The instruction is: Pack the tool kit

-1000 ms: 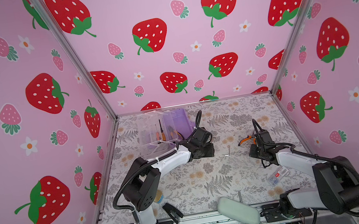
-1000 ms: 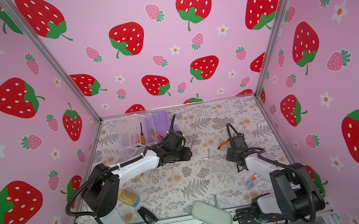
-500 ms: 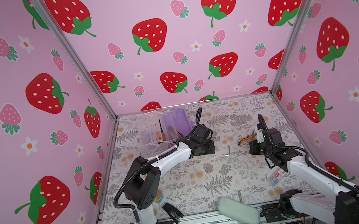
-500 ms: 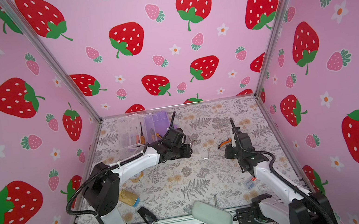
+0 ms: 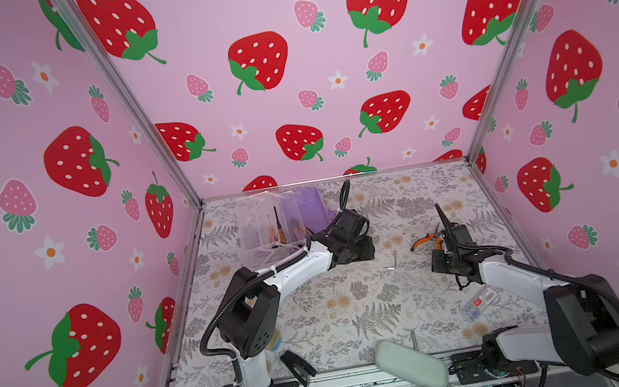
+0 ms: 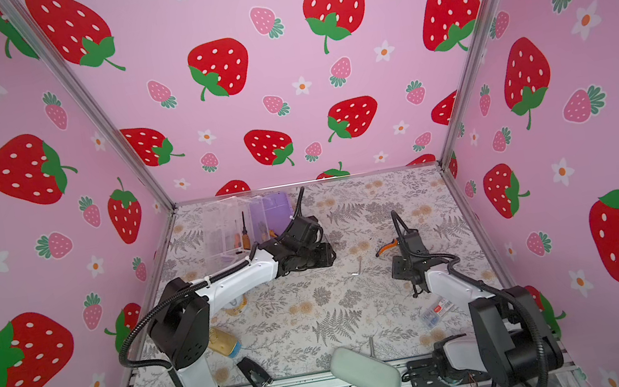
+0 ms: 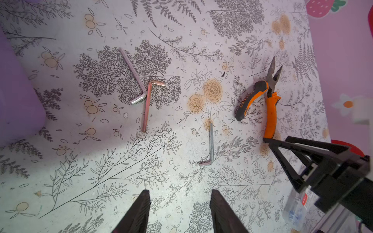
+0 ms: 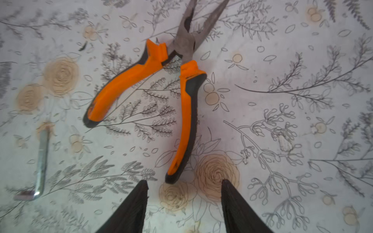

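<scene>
The tool kit (image 5: 304, 210) stands open at the back left, a lilac base beside a clear tray with screwdrivers (image 5: 279, 229) in it; it also shows in the other top view (image 6: 274, 208). Orange-handled pliers (image 8: 182, 105) lie flat on the table (image 5: 360, 312), handles spread, and show in both top views (image 5: 420, 242) (image 6: 386, 247). My right gripper (image 8: 183, 183) is open just behind one handle's end, touching nothing. My left gripper (image 7: 179, 193) is open and empty above the table, right of the kit. Three hex keys (image 7: 133, 74) (image 7: 147, 107) (image 7: 211, 145) lie loose ahead of it.
A pale green pouch (image 5: 411, 368) lies at the front edge. A small clear packet with a red label (image 5: 479, 304) sits at the front right. A gold tin (image 6: 224, 342) and a small black object (image 5: 297, 367) lie by the left arm's base. Pink walls enclose three sides.
My right gripper was shut and now stands open, drawn back a little from the pliers lying on the table. My left arm has barely shifted.
</scene>
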